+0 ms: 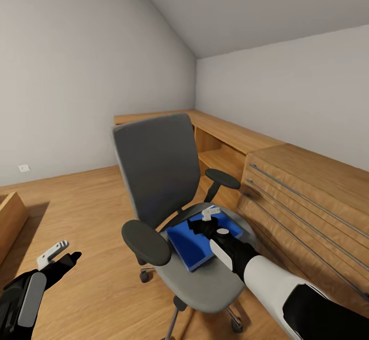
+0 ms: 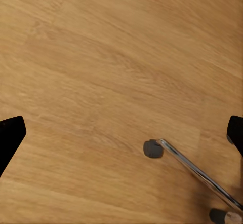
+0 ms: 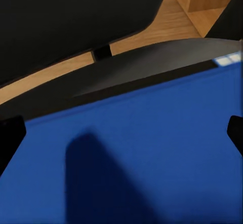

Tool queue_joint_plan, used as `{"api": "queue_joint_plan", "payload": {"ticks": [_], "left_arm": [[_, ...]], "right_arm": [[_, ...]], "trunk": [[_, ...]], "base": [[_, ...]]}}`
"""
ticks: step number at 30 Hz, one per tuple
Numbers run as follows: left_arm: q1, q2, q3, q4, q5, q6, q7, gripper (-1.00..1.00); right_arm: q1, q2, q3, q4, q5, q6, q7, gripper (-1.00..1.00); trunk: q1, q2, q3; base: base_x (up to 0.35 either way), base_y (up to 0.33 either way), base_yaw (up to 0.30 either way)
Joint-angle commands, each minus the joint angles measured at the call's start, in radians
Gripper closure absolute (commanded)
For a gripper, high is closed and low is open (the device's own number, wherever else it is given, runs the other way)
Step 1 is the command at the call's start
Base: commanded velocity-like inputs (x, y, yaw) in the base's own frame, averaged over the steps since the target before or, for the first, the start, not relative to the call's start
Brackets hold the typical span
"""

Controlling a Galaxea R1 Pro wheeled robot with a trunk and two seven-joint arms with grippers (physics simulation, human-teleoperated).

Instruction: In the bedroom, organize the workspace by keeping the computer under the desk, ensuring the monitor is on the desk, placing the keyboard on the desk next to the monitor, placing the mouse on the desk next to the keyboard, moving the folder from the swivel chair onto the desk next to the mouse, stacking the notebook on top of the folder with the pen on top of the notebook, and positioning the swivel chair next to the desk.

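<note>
**Right gripper over the folder on the chair seat**

Head view: the swivel chair (image 1: 169, 191) stands on the wooden floor (image 1: 82, 212), its grey back turned toward the camera's left and its seat near a light wooden drawer unit (image 1: 307, 196). The blue folder (image 1: 192, 245) lies flat on the seat, between the two black armrests. The right gripper (image 1: 207, 217) is stretched over the far part of the folder, close above it; whether it touches cannot be told here. The left gripper (image 1: 60, 255) hangs low at the left, over bare floor and well apart from the chair, its fingers spread.

Left wrist view: two dark fingertips (image 2: 11, 138) sit at opposite edges of the picture, wide apart with nothing between them. Beneath them is floor, with one chrome leg (image 2: 197, 171) of the chair's base and a dark caster (image 2: 152, 148) at its end.

Right wrist view: the folder's blue surface (image 3: 152, 153) lies directly ahead, with a shadow on it. The fingertips (image 3: 11, 138) stand far apart at either edge, gripping nothing. Beyond the folder are the dark seat rim (image 3: 152, 62) and the chair back (image 3: 71, 16).
</note>
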Motion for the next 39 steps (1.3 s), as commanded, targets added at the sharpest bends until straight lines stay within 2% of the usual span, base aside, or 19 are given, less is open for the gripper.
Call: {"api": "queue_joint_plan", "payload": {"ticks": [1, 17, 39], "left_arm": [[-0.001, 0.0, 0.0, -0.001, 0.011, 0.004, 0.008, -1.0], [-0.001, 0.0, 0.0, -0.002, 0.011, 0.003, 0.008, -1.0], [-0.001, 0.0, 0.0, 0.005, 0.009, 0.002, 0.008, -1.0]], "right_arm": [[-0.001, -0.001, 0.008, -0.001, -0.007, 0.002, -0.008, -1.0], [-0.001, -0.002, 0.008, 0.003, -0.007, 0.001, -0.013, -1.0], [-0.001, -0.002, 0.007, 0.005, -0.007, 0.001, -0.014, -1.0]], "trunk": [[0.004, -0.007, -0.004], [0.065, -0.119, -0.054], [0.065, -0.119, -0.054]], "base": [[0.0, 0.0, 0.0], [0.0, 0.0, 0.0], [0.0, 0.0, 0.0]]}}
